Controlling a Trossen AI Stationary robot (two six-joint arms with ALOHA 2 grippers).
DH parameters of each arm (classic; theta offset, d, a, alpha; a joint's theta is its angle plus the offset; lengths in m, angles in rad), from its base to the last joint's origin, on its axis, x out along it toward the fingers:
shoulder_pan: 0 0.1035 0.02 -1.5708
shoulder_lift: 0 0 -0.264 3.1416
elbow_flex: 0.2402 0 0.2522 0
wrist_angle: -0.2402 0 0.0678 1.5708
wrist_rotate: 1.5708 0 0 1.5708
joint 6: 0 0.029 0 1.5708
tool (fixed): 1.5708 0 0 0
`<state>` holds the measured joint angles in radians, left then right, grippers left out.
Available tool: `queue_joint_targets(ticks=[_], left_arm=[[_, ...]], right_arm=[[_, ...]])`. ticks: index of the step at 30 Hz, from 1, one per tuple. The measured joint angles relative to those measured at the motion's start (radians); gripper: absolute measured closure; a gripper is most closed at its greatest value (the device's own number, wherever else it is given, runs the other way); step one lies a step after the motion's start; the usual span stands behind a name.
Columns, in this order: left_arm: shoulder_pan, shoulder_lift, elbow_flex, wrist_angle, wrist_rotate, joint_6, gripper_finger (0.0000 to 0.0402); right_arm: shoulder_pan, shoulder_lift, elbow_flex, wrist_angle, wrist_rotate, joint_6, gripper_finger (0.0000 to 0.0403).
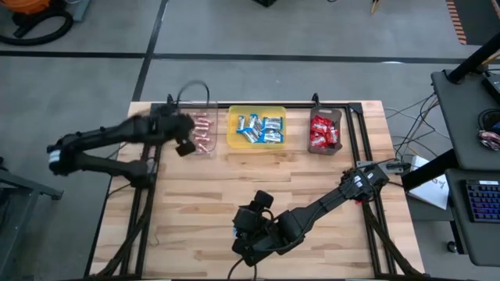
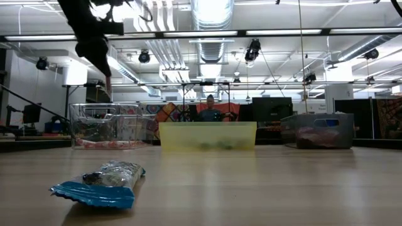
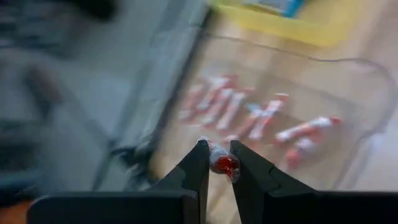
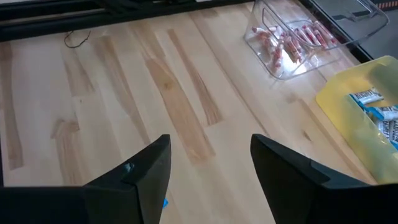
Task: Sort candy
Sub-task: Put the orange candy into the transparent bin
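Note:
My left gripper [image 3: 219, 148] hangs over the near end of the clear tray [image 1: 205, 133] and is shut on a thin pinkish stick [image 3: 224, 163]. Several more sticks [image 3: 261, 118] lie on that tray's floor. Blue-and-white bars [image 1: 259, 129] fill the yellow tray [image 1: 234, 140], and red packets [image 1: 322, 134] lie in the dark tray [image 1: 337, 117]. My right gripper [image 4: 210, 146] is open, high over the table's near middle [image 1: 246, 230]. One blue-and-white bar [image 2: 100, 182] lies flat on the wood; a blue corner [image 4: 165, 202] shows by the right fingers. My left gripper pinches the pinkish stick between its two fingertips, with a red end [image 3: 226, 165] showing in the gap. The fingers come from above, pointing down. The stick is lifted clear and hangs below the fingers [image 2: 108, 80], above the clear tray.
The three trays stand in a row along the table's far side: clear on the left, yellow in the middle, dark on the right. Bare wood [image 1: 203, 195] spreads between the trays and the near edge. A person [image 2: 210, 110] sits in the room beyond the table.

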<state>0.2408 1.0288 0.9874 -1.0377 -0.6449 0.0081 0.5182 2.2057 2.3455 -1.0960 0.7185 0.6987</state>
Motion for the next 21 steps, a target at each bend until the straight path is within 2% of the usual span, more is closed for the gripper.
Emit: queue_joint_targets(ticks=[4, 6, 8, 11, 14, 21], left_arm=[[0.305, 0.032, 0.000, 0.105, 0.462, 0.333, 0.0364], [0.430, 0.066, 0.000, 0.114, 0.608, 0.424, 0.0364], [0.524, 0.111, 0.000, 0.118, 0.639, 0.460, 0.0364], [0.591, 0.183, 0.019, 0.130, 0.594, 0.397, 0.0364], [0.605, 0.254, 0.045, 0.137, 0.541, 0.371, 0.0364], [0.610, 0.410, 0.061, 0.117, 0.541, 0.368, 0.0364]], right_arm=[[0.000, 0.000, 0.000, -0.001, 0.000, 0.000, 0.0188], [0.000, 0.000, 0.000, -0.001, 0.000, 0.000, 0.0188], [0.000, 0.001, 0.000, -0.001, 0.000, 0.000, 0.0188], [0.000, 0.002, 0.000, -0.001, 0.000, -0.002, 0.0188], [-0.002, 0.002, -0.002, -0.005, 0.000, -0.002, 0.0188], [-0.002, 0.002, -0.004, -0.009, 0.000, -0.002, 0.0188]])
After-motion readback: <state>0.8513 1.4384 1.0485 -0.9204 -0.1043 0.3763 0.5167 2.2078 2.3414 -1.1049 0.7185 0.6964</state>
